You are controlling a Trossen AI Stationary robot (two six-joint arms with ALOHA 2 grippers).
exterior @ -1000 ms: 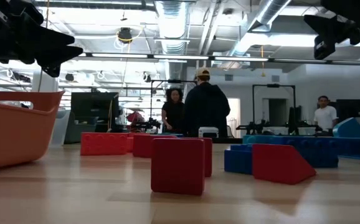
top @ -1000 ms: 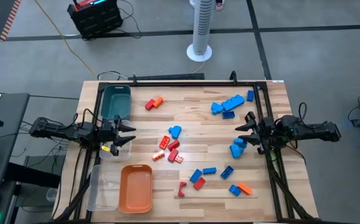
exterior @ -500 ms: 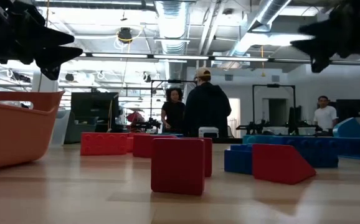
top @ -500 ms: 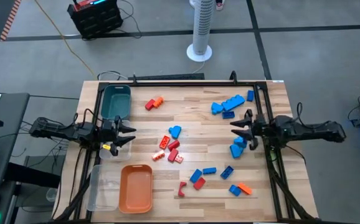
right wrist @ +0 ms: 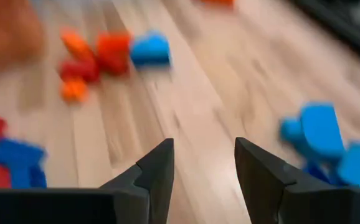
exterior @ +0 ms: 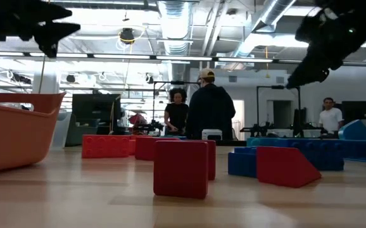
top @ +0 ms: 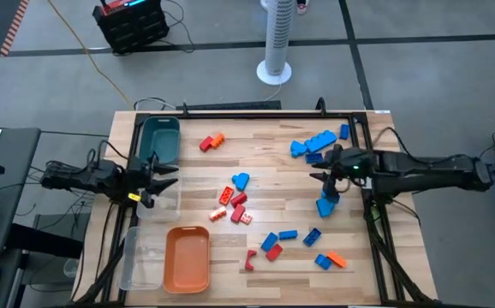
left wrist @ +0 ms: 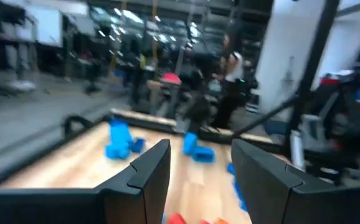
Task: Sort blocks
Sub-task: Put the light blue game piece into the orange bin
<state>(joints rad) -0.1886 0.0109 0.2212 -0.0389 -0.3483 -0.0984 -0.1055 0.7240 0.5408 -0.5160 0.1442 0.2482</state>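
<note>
Right gripper (top: 323, 168) spread, empty, at three o'clock above light blue blocks (top: 326, 204), probably lining up a pick. Left gripper (top: 160, 177) spread, rising at nine o'clock.

The high view looks straight down on the whole table (top: 256, 171) from well above. The low view sits at tabletop height, close behind a red block (exterior: 180, 168), facing level across the wood into the room. Each wrist view looks forward between its arm's own fingers: the left over the table toward the room, the right down at the boards. All four share the scattered blocks.
</note>
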